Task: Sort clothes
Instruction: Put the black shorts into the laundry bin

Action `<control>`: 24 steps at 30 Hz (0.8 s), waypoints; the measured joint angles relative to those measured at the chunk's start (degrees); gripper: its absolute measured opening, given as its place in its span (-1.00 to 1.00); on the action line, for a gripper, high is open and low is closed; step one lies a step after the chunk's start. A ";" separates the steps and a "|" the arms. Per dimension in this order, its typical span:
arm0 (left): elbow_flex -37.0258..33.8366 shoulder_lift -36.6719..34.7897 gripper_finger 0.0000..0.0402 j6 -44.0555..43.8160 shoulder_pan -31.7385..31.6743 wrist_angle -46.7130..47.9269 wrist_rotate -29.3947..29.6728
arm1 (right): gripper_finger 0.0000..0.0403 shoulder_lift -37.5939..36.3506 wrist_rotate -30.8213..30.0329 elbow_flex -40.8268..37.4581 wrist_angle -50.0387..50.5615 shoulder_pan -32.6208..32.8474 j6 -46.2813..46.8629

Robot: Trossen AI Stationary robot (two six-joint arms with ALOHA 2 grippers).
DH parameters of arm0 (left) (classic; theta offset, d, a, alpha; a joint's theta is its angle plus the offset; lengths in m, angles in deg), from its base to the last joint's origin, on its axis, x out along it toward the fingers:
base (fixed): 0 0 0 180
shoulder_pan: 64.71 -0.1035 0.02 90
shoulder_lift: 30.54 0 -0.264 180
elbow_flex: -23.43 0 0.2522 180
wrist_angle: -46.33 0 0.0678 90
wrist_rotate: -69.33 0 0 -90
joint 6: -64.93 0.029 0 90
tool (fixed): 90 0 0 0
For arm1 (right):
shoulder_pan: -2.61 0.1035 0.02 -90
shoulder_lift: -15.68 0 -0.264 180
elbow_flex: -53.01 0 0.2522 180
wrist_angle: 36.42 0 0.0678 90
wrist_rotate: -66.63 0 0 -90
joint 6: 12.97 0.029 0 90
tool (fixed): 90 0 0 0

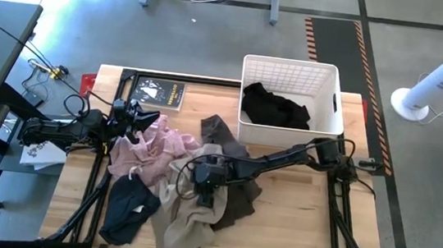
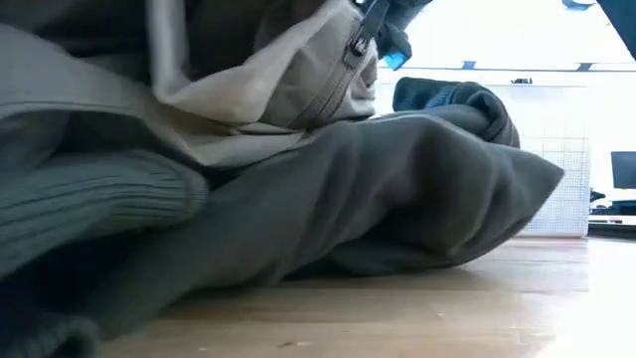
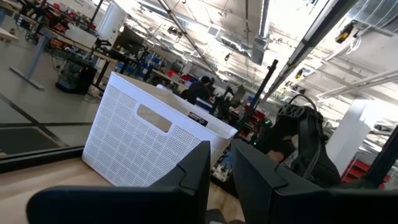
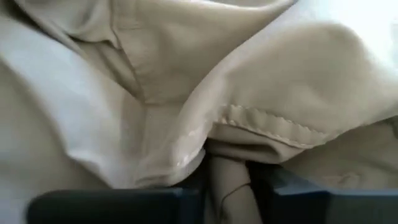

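My right gripper (image 1: 207, 182) is down in the middle of the pile, shut on the beige garment (image 1: 187, 215), which also fills the right wrist view (image 4: 124, 93). The olive-brown garment (image 1: 237, 171) lies under and beside it, flat on the table (image 2: 397, 199). The pale pink garment (image 1: 153, 146) and the navy one (image 1: 126, 209) lie to the left. A black garment (image 1: 273, 106) lies in the white basket (image 1: 293, 65). My left gripper (image 1: 135, 119) hangs over the pink garment's far edge, its fingers (image 3: 193, 177) almost together with nothing seen between them. My right gripper pinches a bunched fold of the beige garment (image 4: 227, 177) between its two fingers, beside a stitched hem (image 4: 267, 124). The fingers come from above, pointing down into the pile. The rest of the garment lies slack around them on the other clothes.
A dark book (image 1: 159, 93) lies at the table's far left. The basket stands at the far right and shows in the left wrist view (image 3: 143, 143). Bare wood (image 1: 294, 222) lies near and to the right of the pile.
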 joint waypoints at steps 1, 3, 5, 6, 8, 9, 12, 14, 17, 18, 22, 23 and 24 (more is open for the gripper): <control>0.00 -0.01 -0.69 0.02 0.00 0.00 0.00 | -0.82 -0.90 0.18 -0.14 -1.85 0.10 -1.24; -0.02 0.01 -0.69 0.00 -0.02 0.04 -0.02 | -0.89 -3.00 -0.03 -0.21 -7.90 0.17 -3.45; -0.02 -0.01 -0.69 0.03 0.00 0.01 -0.04 | -0.90 -4.76 -1.91 -0.12 -15.34 0.24 -4.91; -0.02 -0.01 -0.69 0.01 0.00 0.02 -0.04 | -0.88 -5.25 -3.39 -0.03 -19.15 0.18 -5.81; -0.02 0.00 -0.69 0.01 0.00 0.00 -0.04 | -0.83 -5.50 -7.68 0.03 -26.12 -0.34 -8.00; -0.02 -0.01 -0.69 0.00 0.00 0.02 -0.06 | -0.81 -5.50 -10.50 0.03 -28.81 -0.71 -9.37; -0.02 0.00 -0.69 -0.02 0.00 0.00 -0.07 | -0.78 -5.53 -21.33 0.03 -36.00 -1.81 -12.31; -0.02 -0.01 -0.69 -0.02 -0.02 -0.01 -0.04 | -0.78 -5.76 -27.01 0.13 -37.63 -2.80 -11.67; -0.02 -0.01 -0.69 -0.02 -0.02 0.00 0.00 | -0.77 -5.90 -27.13 0.23 -33.46 -4.53 -7.02; -0.02 -0.01 -0.69 -0.02 -0.02 0.00 -0.02 | -0.77 -5.90 -25.41 0.23 -31.17 -5.01 -5.78; -0.02 -0.01 -0.69 0.02 0.00 0.01 -0.09 | -0.62 -6.18 -19.46 0.25 -23.55 -6.05 -2.01; -0.02 0.00 -0.69 0.00 0.00 0.02 -0.09 | -0.55 -6.57 -19.18 0.25 -21.95 -6.17 -1.86; -0.02 -0.01 -0.69 0.00 -0.02 0.02 -0.09 | -0.46 -7.23 -18.66 0.25 -20.62 -6.19 -1.96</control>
